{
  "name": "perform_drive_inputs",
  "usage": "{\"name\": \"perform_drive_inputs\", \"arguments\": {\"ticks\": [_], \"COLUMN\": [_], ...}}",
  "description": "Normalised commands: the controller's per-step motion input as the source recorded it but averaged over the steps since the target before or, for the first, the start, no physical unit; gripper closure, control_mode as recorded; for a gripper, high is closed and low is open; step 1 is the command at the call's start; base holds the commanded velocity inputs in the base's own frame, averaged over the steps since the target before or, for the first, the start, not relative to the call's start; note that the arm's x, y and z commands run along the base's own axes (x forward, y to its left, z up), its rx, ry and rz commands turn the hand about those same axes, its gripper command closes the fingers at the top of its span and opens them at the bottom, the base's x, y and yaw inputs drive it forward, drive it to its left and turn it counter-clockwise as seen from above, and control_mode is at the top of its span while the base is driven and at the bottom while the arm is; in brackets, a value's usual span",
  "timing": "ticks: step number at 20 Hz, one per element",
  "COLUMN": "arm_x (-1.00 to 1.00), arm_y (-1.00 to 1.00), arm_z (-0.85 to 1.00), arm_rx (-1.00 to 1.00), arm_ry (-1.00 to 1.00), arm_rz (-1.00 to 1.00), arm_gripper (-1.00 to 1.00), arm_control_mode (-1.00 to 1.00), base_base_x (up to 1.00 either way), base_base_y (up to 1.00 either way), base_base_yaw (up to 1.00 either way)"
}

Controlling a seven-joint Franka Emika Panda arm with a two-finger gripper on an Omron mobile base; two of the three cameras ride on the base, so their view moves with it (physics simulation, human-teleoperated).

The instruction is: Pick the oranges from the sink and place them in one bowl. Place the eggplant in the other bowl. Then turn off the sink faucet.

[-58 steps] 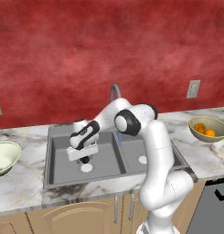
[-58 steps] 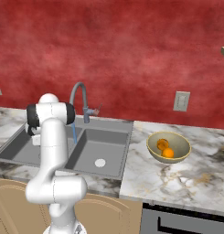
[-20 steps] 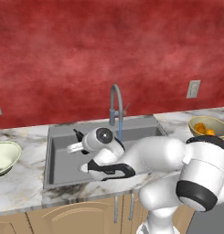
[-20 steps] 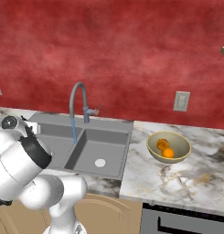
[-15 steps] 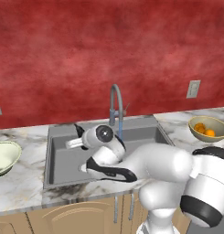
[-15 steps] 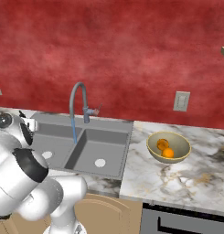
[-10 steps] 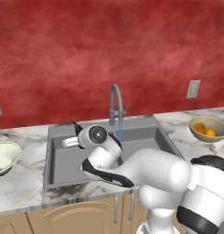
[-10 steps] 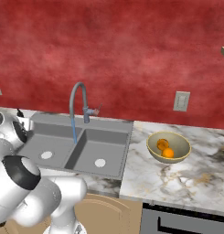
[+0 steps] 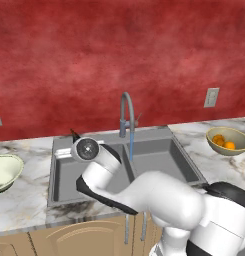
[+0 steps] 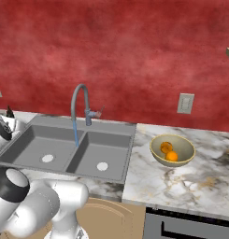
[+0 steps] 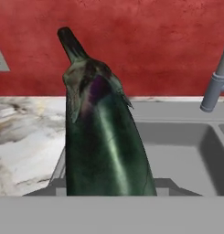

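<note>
Over the grey sink [image 11: 177, 137], the gripper clamps the eggplant [image 11: 102, 141] upright, stem pointing up.

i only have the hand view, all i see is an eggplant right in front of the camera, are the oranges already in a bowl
Observer: Yes. Both oranges sit in the tan bowl on the counter, on the faucet's far side from the arm.
Operator: where's the other bowl
Observer: The cream-white bowl stands on the counter at the opposite end of the sink. It looks empty.
Operator: is the water off
Observer: No. A thin blue stream runs from the spout into the sink.
Operator: and where am i holding the eggplant
Observer: The eggplant's stem tip pokes up above the sink's back corner on the cream-white bowl's side, with the end effector shut on it.
</note>
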Motion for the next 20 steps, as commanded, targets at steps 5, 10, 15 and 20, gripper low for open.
{"name": "perform_drive_inputs", "arguments": {"ticks": [5, 10, 15, 20], "arm_x": [-0.21, -0.15, -0.13, -0.21], "arm_y": [0.08, 0.20, 0.24, 0.28], "arm_z": [0.19, 0.00, 0.02, 0.02], "arm_rx": [0.00, 0.00, 0.00, 0.00], "arm_ry": [-0.01, 0.00, -0.01, -0.05], "arm_rz": [0.00, 0.00, -0.01, -0.09], "arm_gripper": [1.00, 1.00, 1.00, 1.00], "arm_control_mode": [-1.00, -1.00, -1.00, -1.00], "base_base_x": [0.00, 0.00, 0.00, 0.00], "base_base_y": [0.00, 0.00, 0.00, 0.00], "base_base_yaw": [0.00, 0.00, 0.00, 0.00]}}
